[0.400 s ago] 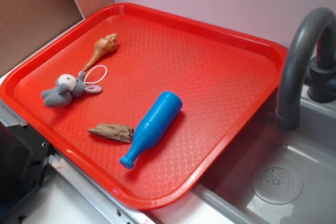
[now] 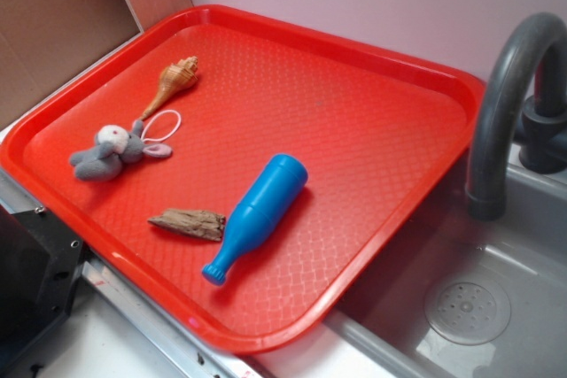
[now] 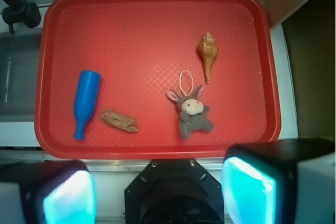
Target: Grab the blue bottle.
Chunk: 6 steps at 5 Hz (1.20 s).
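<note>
The blue bottle [image 2: 255, 215] lies on its side on the red tray [image 2: 390, 86], mouth toward the tray's front edge. In the wrist view it lies at the tray's left [image 3: 85, 102], mouth pointing down. My gripper [image 3: 157, 195] is open and empty, its two cyan-padded fingers [image 3: 247, 190] wide apart, held high above and in front of the tray's near edge. The gripper is out of the exterior view.
A grey plush toy [image 2: 111, 152] with a white loop, a tan seashell [image 2: 173, 80] and a brown piece of wood [image 2: 189, 223] lie on the tray. A grey sink [image 2: 469, 307] with a dark faucet [image 2: 505, 104] is at the right. The robot's black base [image 3: 173, 195] is below.
</note>
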Each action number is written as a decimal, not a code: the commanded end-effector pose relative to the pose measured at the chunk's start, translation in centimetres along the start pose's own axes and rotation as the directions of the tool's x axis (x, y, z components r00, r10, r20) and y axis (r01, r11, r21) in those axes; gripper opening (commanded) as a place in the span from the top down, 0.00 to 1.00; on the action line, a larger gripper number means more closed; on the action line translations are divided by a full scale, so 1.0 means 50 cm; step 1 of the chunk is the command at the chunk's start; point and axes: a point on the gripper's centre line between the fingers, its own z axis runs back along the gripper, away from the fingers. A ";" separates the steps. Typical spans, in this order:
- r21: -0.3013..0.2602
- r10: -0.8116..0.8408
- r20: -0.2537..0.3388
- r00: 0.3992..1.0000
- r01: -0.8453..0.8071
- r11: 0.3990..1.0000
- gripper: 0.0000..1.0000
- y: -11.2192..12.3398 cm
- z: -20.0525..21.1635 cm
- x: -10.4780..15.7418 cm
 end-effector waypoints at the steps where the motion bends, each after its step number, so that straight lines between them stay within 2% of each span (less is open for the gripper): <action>1: -0.012 0.012 0.071 0.997 -0.011 1.000 0.00 -0.108 -0.060 0.065; 2: -0.060 -0.009 0.084 0.996 0.014 0.998 0.00 -0.167 -0.109 0.094; 3: -0.065 0.013 0.073 0.997 -0.008 0.998 0.00 -0.191 -0.159 0.104; 5: -0.084 0.130 0.028 0.991 -0.128 0.988 0.00 -0.213 -0.250 0.105; 6: -0.056 0.162 0.002 0.987 -0.161 0.985 0.00 -0.222 -0.306 0.117</action>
